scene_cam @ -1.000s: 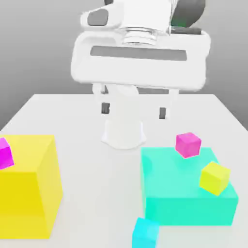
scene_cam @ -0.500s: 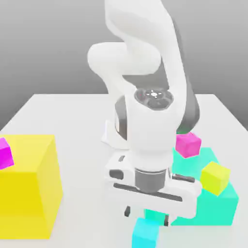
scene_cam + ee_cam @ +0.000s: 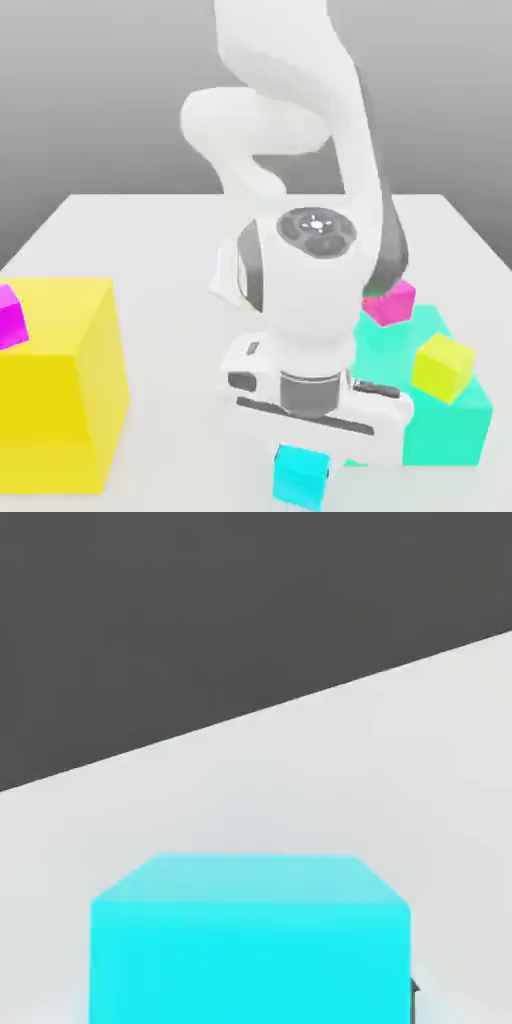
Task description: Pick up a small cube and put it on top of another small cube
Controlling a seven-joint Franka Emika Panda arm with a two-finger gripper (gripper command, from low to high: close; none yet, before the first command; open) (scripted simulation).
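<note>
Now that the gripper has been lowered and clamped on the small cube, at the teal block's seven o'clock, lifting can be begun.

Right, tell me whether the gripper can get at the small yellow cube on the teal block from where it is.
Probably not yet: the gripper is shut on the small cyan cube, so it would have to release that before taking the yellow cube.

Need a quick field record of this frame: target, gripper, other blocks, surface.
target: small cyan cube, on the table by the big teal block's near corner
gripper: down over the cyan cube, shut on it
teal block: carries a small yellow cube and a small magenta cube
yellow block: at the exterior view's left, a magenta cube at its edge
surface: white table
stacking: not yet done
</note>
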